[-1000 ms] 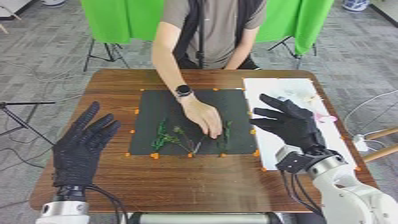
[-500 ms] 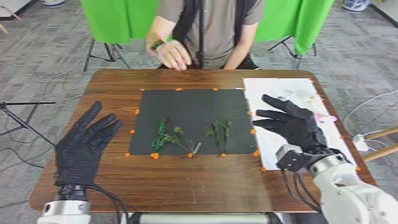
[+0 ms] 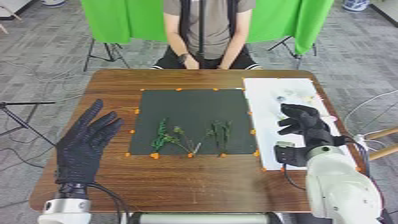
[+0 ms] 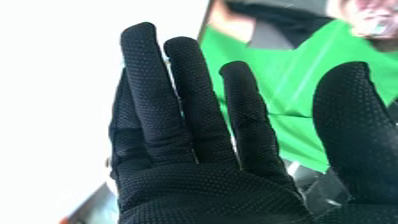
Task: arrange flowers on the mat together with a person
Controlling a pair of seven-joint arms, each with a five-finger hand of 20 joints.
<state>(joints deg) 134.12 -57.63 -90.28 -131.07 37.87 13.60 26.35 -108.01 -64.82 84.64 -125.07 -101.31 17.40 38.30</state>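
Observation:
On the dark mat (image 3: pixel 191 107) lie several green stems: a leafy one (image 3: pixel 161 136) at the left, a branching one (image 3: pixel 182 139) beside it, and upright-lying sprigs (image 3: pixel 219 135) farther right. Over the white sheet, my right hand (image 3: pixel 308 122) is held above more small flowers (image 3: pixel 291 96) near its far part. Seen from the wrist, the right hand (image 4: pixel 209 185) has straight fingers and holds nothing. My left hand (image 3: pixel 82 145) rests in the air left of the mat, fingers extended and empty.
The white sheet (image 3: pixel 266 92) covers the table's right side, with a pink item (image 3: pixel 329 118) near its right edge. Brown wooden table (image 3: pixel 213 187) surrounds the mat. Across the table, a person's hands (image 3: pixel 191 63) are at the far edge.
The person's hand has withdrawn from the sprigs at the mat's right side to the far edge. My right hand has moved slightly right and turned. The left hand has kept still.

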